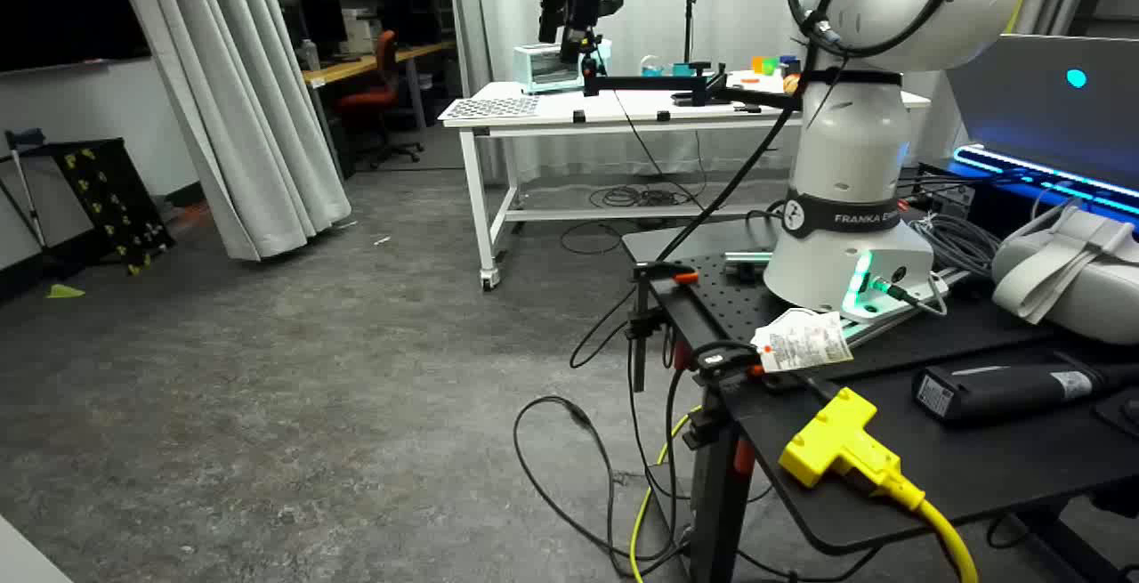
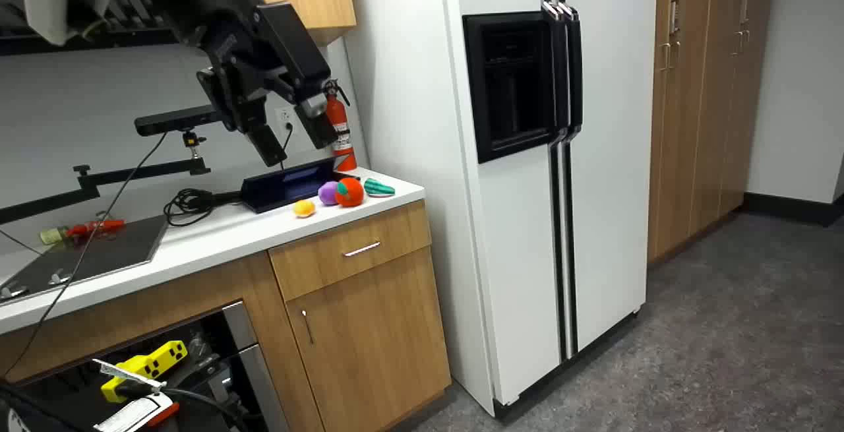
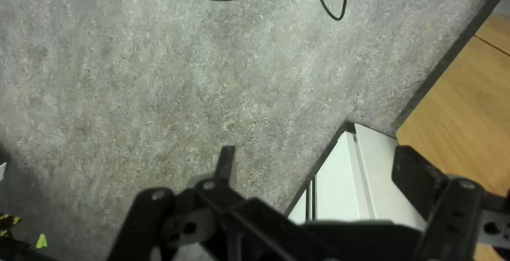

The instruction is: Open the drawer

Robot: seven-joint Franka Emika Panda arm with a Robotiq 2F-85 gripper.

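The drawer (image 2: 389,237) has a light-wood front with a silver bar handle (image 2: 361,249), at the right end of the counter in an exterior view. It sits flush in the cabinet, so its inside is hidden. My gripper (image 2: 295,138) is black, open and empty. It points downward above the counter, up and left of the drawer in that picture, apart from the handle. The gripper also shows small at the top of an exterior view (image 1: 559,42). In the wrist view its fingers (image 3: 316,169) are wide apart with nothing between them; I cannot make out the drawer there.
On the white counter (image 2: 217,227) are a dark blue tray (image 2: 290,185) and several toy foods, including a red one (image 2: 349,192). A white fridge (image 2: 422,122) stands beside the drawer. A cabinet door (image 2: 372,326) is below. A mounted camera (image 2: 178,119) is near the gripper.
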